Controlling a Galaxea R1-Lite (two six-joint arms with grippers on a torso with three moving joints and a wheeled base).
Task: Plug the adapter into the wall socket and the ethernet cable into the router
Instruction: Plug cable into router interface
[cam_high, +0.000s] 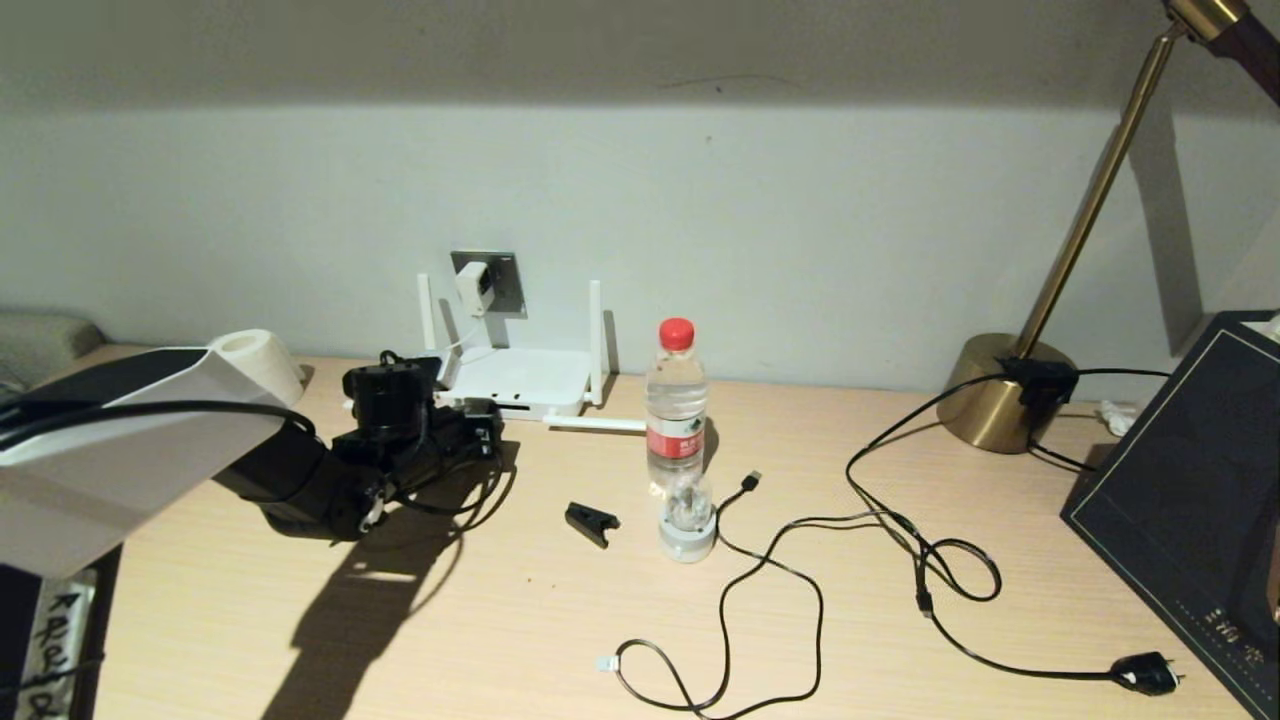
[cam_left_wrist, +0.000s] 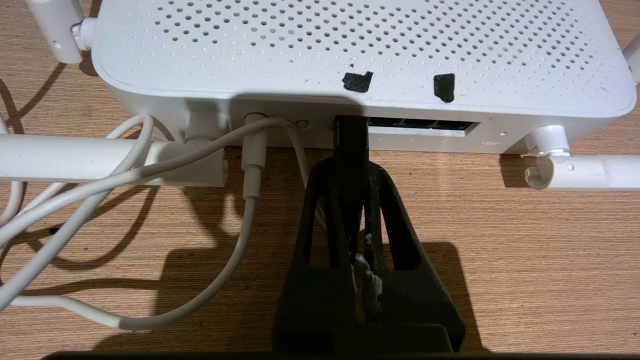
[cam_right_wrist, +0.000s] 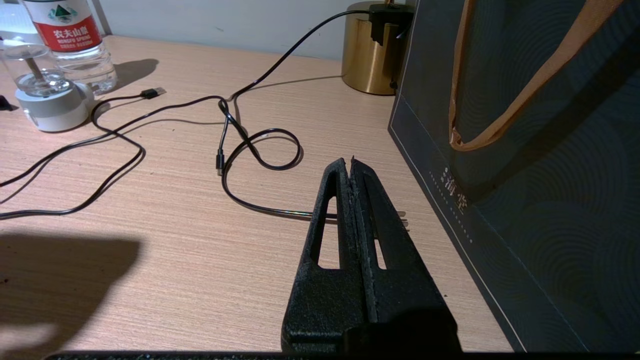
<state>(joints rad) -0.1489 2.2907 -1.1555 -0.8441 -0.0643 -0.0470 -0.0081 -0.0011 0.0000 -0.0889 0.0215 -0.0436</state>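
The right gripper (cam_right_wrist: 351, 161) hangs over the wooden desk (cam_right_wrist: 150, 260) with its two black fingers pressed together, nothing between them. Just beside it stands a dark paper bag (cam_right_wrist: 525, 190) with a tan handle. A black lamp cord (cam_right_wrist: 260, 150) loops across the desk and runs to the brass lamp base (cam_right_wrist: 367, 55). Farther off sit a water bottle (cam_right_wrist: 70, 45) with a red label, a small white base (cam_right_wrist: 52, 107) with a clear top, and a thin black USB cable (cam_right_wrist: 120, 145)

The router (cam_left_wrist: 360, 45) is white, dotted with small holes and two black patches. The bottle (cam_high: 676, 410) has a red cap and label; the surface (cam_high: 500, 620) is pale woodgrain.
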